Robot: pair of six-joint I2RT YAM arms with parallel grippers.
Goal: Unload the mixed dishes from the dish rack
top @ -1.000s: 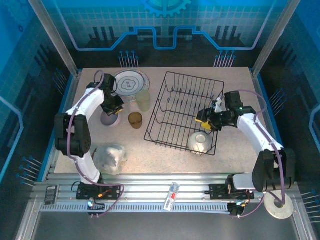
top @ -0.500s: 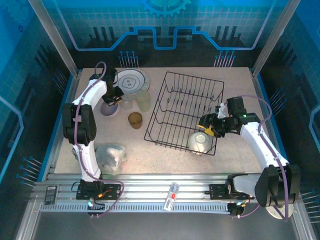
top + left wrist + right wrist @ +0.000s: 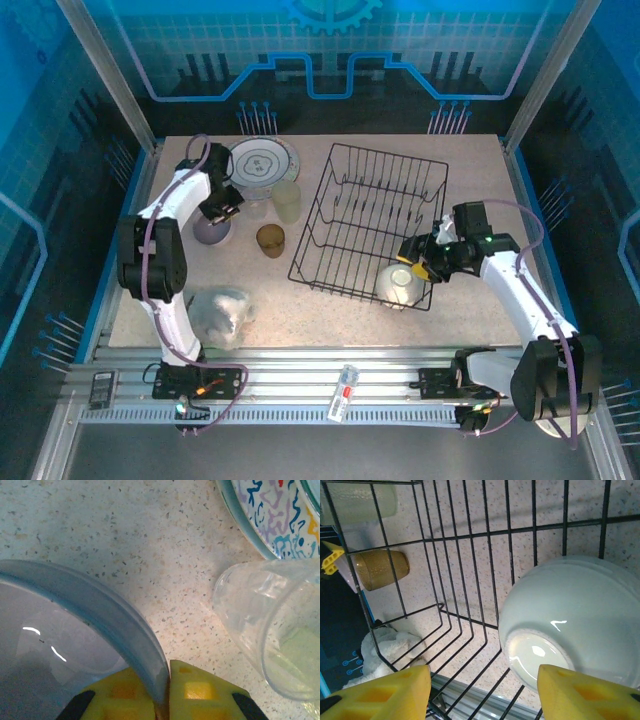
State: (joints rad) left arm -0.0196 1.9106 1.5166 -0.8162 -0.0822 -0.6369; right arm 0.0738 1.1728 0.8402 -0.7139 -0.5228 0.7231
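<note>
My left gripper [image 3: 222, 207] is shut on the rim of the lilac bowl [image 3: 209, 231], which is low over the table left of the rack; in the left wrist view the yellow fingers [image 3: 210, 695] pinch the bowl's wall [image 3: 115, 615]. The patterned plate [image 3: 262, 165], the pale translucent cup [image 3: 287, 200] and the brown cup [image 3: 270, 240] stand on the table beside it. A white bowl [image 3: 400, 284] lies upside down in the near right corner of the black wire dish rack [image 3: 345, 250]. My right gripper [image 3: 424, 263] hovers open just over that bowl [image 3: 570, 615].
A whitish plastic lump [image 3: 220, 312] lies near the front left edge of the table. A white tape ring [image 3: 558, 415] sits off the table at the bottom right. The rack's raised wire sides [image 3: 470, 535] surround the white bowl.
The left gripper has carried the lilac bowl back toward the plate and then a little forward and left. The right gripper has dropped closer to the white bowl, still open.
</note>
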